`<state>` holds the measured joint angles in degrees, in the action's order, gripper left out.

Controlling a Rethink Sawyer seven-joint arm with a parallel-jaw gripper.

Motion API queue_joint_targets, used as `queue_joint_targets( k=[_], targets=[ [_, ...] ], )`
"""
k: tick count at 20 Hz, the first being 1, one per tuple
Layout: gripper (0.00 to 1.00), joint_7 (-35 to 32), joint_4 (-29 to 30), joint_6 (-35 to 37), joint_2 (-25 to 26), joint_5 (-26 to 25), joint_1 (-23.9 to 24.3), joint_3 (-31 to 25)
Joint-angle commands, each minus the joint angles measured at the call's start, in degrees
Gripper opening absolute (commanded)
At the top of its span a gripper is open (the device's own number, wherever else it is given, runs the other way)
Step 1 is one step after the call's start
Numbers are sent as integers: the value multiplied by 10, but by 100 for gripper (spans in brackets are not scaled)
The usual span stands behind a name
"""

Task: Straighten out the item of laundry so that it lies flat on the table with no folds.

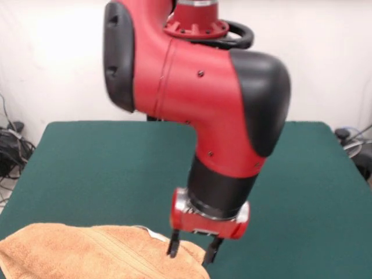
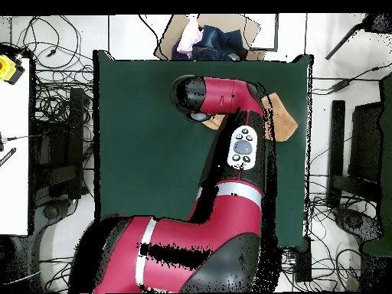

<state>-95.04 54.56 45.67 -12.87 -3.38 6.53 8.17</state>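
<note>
The gripper [image 1: 191,251] hangs with its 2 fingers spread and nothing between them, tips at the edge of the orange-tan towel [image 1: 87,250], which lies bunched with a diagonal fold near a front corner of the green surface [image 1: 87,168]. If it closes here it may pinch several layers at once, or drag the cloth off the nearby edge and leave it more rumpled. The front view cuts off the towel's lower part, and overhead the arm [image 2: 230,164] hides most of it and the gripper.
</note>
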Motion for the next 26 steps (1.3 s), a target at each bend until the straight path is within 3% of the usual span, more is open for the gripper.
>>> queue_joint_targets(
  k=[1,7,18,21,26],
  targets=[
    [100,-114,-21,-32,51,7,5,-20],
    [100,-131,-67,4,81,7,-4,-5],
    [100,-134,-81,27,88,11,-10,0],
    [100,-133,-77,40,72,18,-12,-4],
    [100,-119,33,41,-42,34,-24,-11]
  ],
)
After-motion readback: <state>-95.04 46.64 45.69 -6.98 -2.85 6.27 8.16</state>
